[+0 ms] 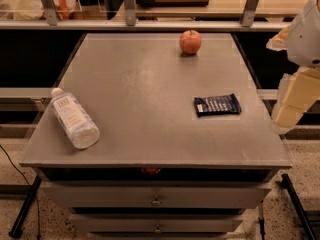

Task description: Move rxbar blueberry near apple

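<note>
Clock: read over the worktop (145, 84), with 12 at the far edge and 6 at the edge above the drawers.
Bottle (74, 118): and we open on the left, at about 8 o'clock. It's a clear plastic bottle lying on its side, cap towards 11 and base towards 5. It plays no part in this job, and lying out there it blocks nothing.
Bottle label: a white wrap with a small square mark near the cap. There is print on it, but none I can read.
Drawers (156, 196): under the near edge, shut, with small knobs down the middle.
Apple (190, 42): over to 12-to-1 o'clock, close to the far edge. It sits upright with the stem dimple on top, and there is free worktop all around it. This is the mark to aim for.
Snack bar (217, 105): here's the one to move, at about 3-to-4 o'clock. It lies flat in its dark blue wrapper, long side running left to right, well apart from the apple and nearer the right edge.
Snack bar writing: white lettering runs along the wrapper, too small to make out.
Gripper (287, 111): far right, off the worktop's edge at about 3 o'clock. It hangs pale and angled down, beside the snack bar and not touching it. It has hold of nothing, and it is fully open.
Step in hand: by my reading, the reach in. The snack bar has not been picked up yet.
Next move: likely come in from 3 o'clock, take the snack bar across its short side, and carry it towards 12.
Risk: a flat wrapper is easy to skid along instead of lifting.
</note>
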You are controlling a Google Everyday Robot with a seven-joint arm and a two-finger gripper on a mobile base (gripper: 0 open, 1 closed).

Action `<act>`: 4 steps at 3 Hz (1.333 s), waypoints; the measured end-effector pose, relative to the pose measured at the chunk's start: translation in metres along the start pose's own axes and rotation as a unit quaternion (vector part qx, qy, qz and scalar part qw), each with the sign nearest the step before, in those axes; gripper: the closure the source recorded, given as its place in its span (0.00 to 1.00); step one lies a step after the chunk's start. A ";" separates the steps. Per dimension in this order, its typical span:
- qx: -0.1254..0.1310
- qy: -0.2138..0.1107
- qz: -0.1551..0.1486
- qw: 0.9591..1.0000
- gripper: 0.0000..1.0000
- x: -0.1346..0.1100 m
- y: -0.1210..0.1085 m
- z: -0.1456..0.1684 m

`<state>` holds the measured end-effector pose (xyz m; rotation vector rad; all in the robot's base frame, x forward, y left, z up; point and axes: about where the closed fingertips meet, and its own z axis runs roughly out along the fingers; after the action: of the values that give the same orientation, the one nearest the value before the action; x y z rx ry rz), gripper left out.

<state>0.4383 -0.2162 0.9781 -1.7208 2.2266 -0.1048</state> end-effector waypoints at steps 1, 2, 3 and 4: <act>0.000 0.000 0.000 1.000 0.00 0.000 0.000 0.000; -0.010 0.012 -0.045 0.999 0.00 -0.009 -0.015 0.014; -0.039 0.022 -0.099 0.994 0.00 -0.022 -0.042 0.049; -0.068 0.025 -0.122 0.990 0.00 -0.024 -0.063 0.091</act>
<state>0.5289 -0.1976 0.9133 -2.0819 2.0905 -0.0539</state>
